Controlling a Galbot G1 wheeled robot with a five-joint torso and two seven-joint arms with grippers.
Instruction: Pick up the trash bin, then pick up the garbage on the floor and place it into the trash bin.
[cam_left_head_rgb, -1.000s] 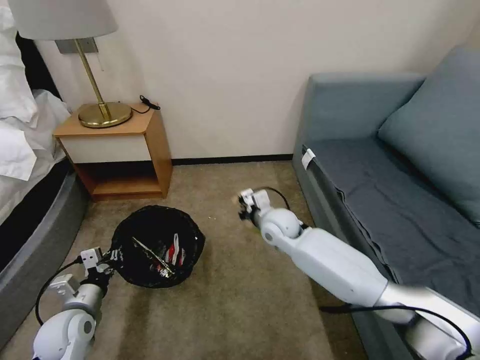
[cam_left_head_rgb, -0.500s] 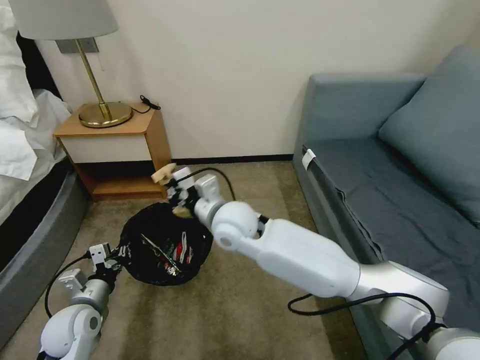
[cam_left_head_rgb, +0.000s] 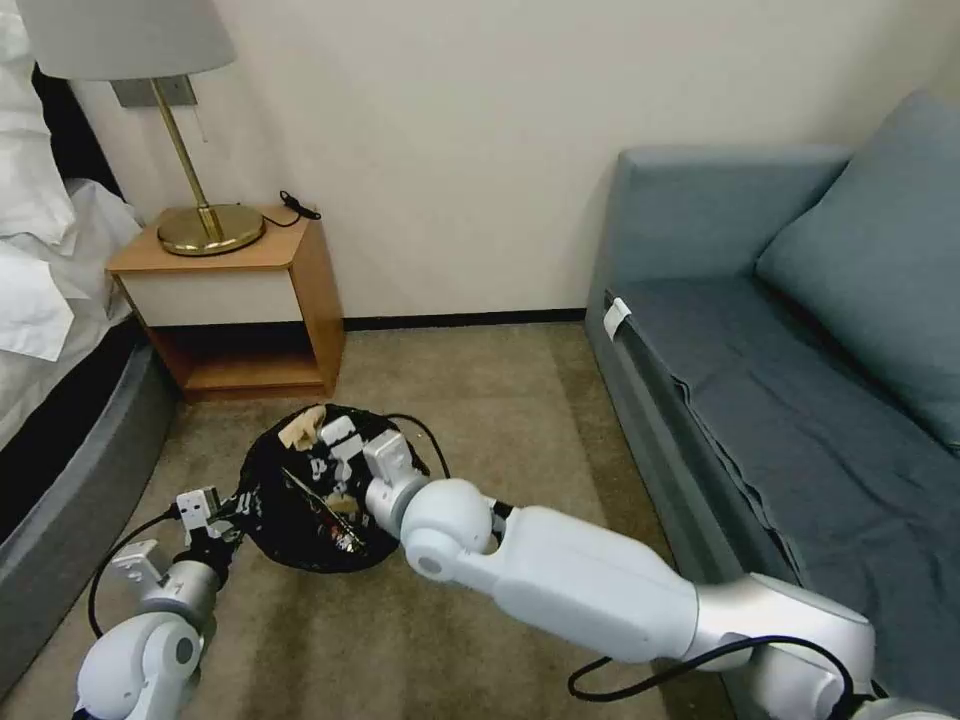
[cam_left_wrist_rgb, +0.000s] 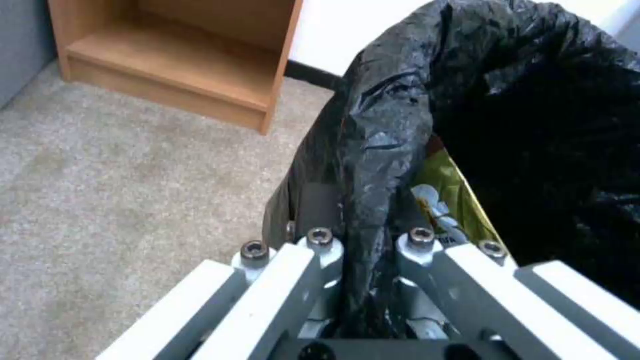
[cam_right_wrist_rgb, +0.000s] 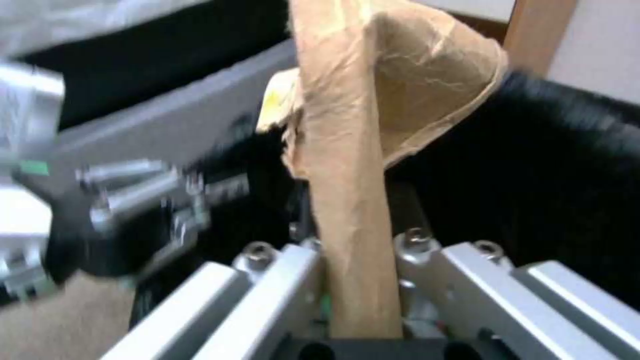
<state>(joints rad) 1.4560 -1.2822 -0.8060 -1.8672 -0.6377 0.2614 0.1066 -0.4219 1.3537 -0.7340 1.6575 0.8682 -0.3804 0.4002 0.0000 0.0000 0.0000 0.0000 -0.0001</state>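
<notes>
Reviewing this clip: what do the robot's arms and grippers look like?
Both arms have smooth white rounded shells with ball-like joints and a loose black cable. The left gripper and right gripper have pale grey flat metal linkage bars fastened with hex-socket screws.

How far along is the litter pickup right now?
Done: the left tool is clamped on the rim of the round bin lined with a wrinkly black plastic bag, and litter pieces already lie inside. In hand: the right tool grips the flat tan paper scrap, held over the bin's opening. Left: letting it go. The carpet in head view shows no other litter.
</notes>
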